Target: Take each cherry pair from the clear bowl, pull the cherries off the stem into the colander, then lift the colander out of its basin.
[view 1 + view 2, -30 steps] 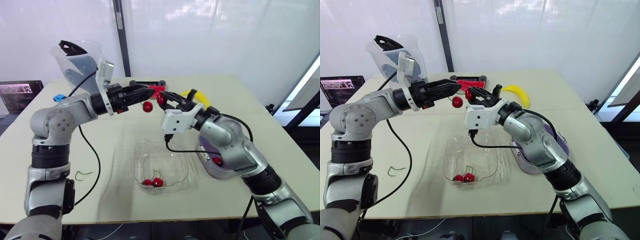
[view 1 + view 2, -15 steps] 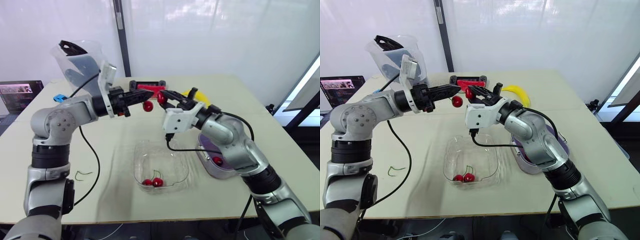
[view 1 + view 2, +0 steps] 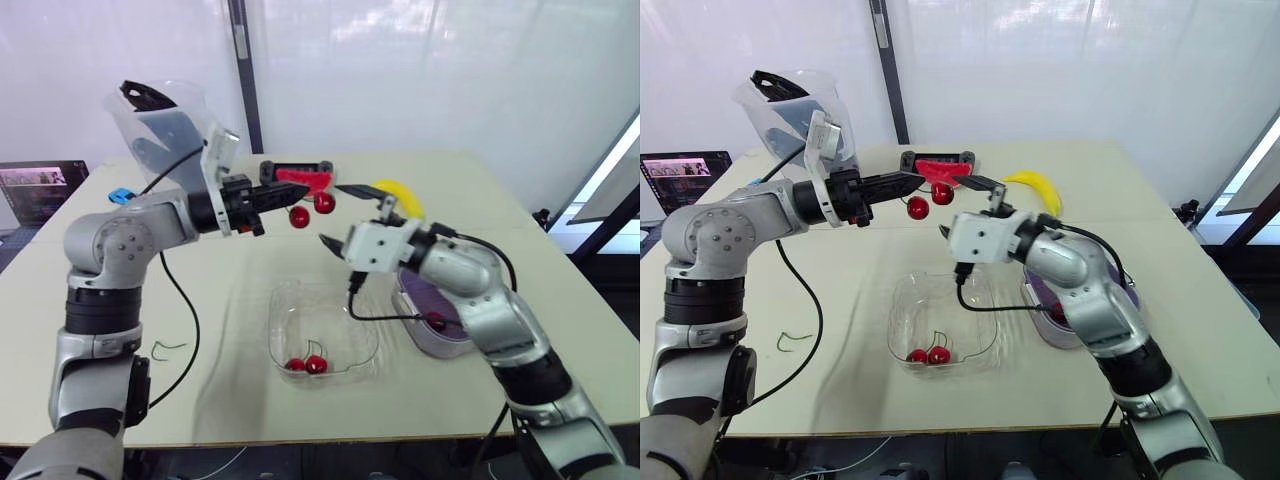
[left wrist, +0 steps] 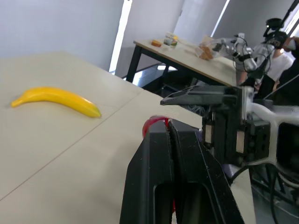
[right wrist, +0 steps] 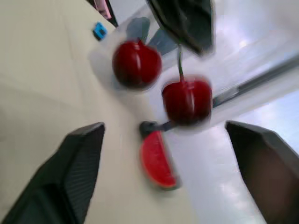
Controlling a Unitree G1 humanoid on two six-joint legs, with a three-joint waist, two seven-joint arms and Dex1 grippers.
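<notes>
Your right tool (image 3: pixel 340 216) has backed off, jaws wide apart, while the cherry pair (image 3: pixel 323 203) still hangs whole from the left tool (image 3: pixel 288 193), pinched on its stem above the table (image 3: pixel 250 270) (neither cherry came off, so try again).

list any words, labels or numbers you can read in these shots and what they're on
No text can be read anywhere.
The laptop screen at the far left shows some content, but it is too small to make out.
</notes>
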